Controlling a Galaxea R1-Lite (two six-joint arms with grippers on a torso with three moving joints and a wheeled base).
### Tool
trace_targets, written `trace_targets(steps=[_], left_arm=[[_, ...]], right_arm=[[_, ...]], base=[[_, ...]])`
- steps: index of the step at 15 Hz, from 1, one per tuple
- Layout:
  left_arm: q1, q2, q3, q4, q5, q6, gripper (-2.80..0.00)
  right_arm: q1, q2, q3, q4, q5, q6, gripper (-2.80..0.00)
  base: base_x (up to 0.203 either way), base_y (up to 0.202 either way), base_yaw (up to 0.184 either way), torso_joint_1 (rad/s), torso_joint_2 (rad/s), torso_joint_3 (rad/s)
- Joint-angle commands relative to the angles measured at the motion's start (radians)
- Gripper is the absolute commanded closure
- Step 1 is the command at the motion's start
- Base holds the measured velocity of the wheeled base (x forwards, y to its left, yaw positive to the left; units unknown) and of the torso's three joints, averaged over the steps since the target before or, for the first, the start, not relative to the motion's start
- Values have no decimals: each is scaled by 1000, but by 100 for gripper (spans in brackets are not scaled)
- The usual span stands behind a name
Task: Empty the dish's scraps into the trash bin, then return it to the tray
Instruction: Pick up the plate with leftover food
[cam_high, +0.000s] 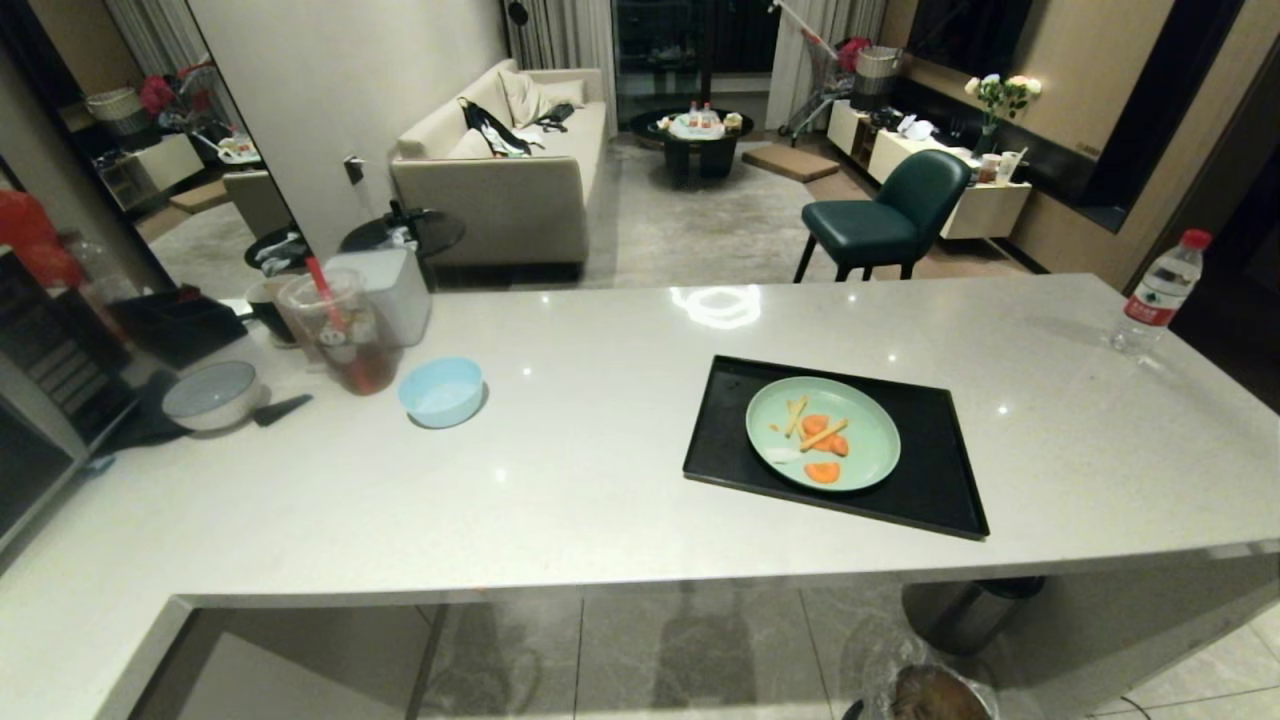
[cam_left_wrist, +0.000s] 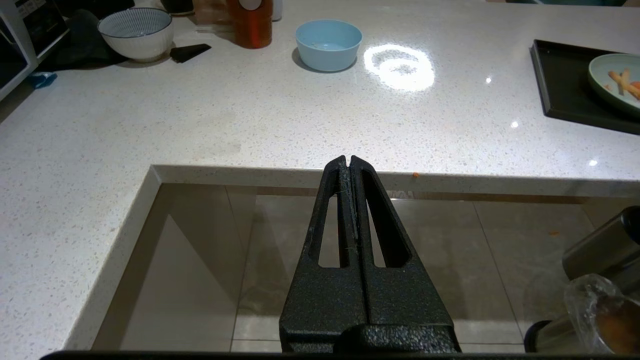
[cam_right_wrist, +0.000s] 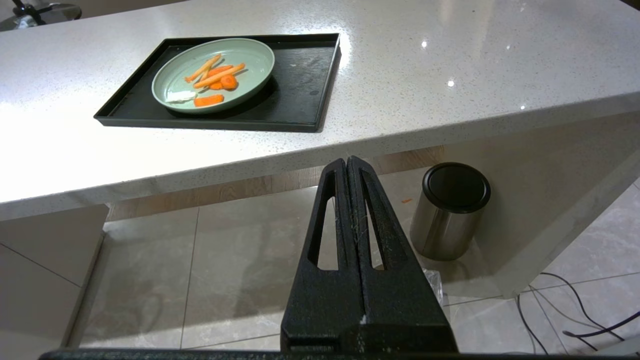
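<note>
The mint-green dish lies on the black tray on the white counter, holding the scraps: orange carrot slices and pale sticks. The trash bin, steel with a clear bag liner, stands on the floor below the counter's front edge, partly cut off. Neither arm shows in the head view. My left gripper is shut and empty, hanging before the counter edge, left of the tray. My right gripper is shut and empty too, below and in front of the dish.
A steel bin with a black lid stands under the counter beside the lined one. On the counter's left are a light-blue bowl, a grey-white bowl and a drink cup. A water bottle stands far right. Cables lie on the floor.
</note>
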Motion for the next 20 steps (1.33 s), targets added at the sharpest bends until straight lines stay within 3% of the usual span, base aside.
trace_targets(steps=[1, 17, 20], left_arm=[[-1, 1, 0, -1, 0, -1, 0], [-1, 1, 0, -1, 0, -1, 0], [1, 1, 0, -1, 0, -1, 0]], right_arm=[[0, 0, 0, 0, -1, 2, 0], [0, 0, 5, -29, -3, -1, 0], [1, 0, -32, -16, 26, -6, 0]], base=[[0, 0, 0, 0, 0, 0], [0, 0, 0, 0, 0, 0], [0, 0, 0, 0, 0, 0]])
